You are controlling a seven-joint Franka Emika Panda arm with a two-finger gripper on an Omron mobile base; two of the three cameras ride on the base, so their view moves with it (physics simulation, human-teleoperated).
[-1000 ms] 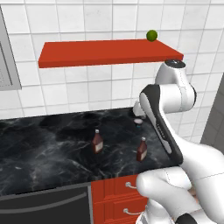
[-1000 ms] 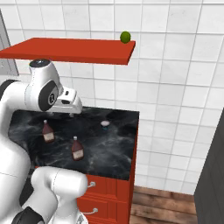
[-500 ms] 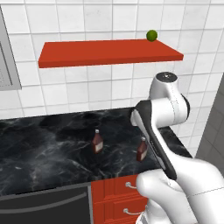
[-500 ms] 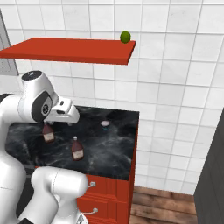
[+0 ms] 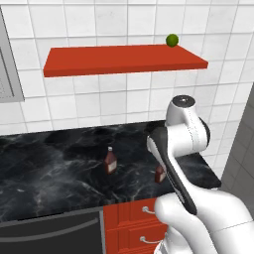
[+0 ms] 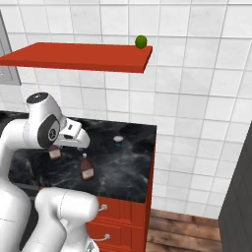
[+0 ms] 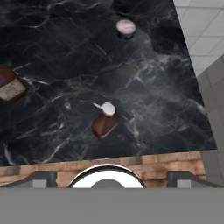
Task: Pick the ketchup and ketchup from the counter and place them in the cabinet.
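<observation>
- Two ketchup bottles stand upright on the counter (image 5: 59,168): nearer bottle (image 7: 105,121) near its front edge, second bottle (image 5: 110,161) farther left.
- Gripper is open; it holds nothing visible.
- Advice: descend centred over the nearer bottle's neck before closing, then lift to the cabinet (image 5: 119,58).

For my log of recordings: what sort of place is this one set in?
A rendered kitchen, by the look of it: a black marble-look counter along a white tiled wall, red drawers with silver handles below it, and two ketchup bottles standing on the counter.
</observation>
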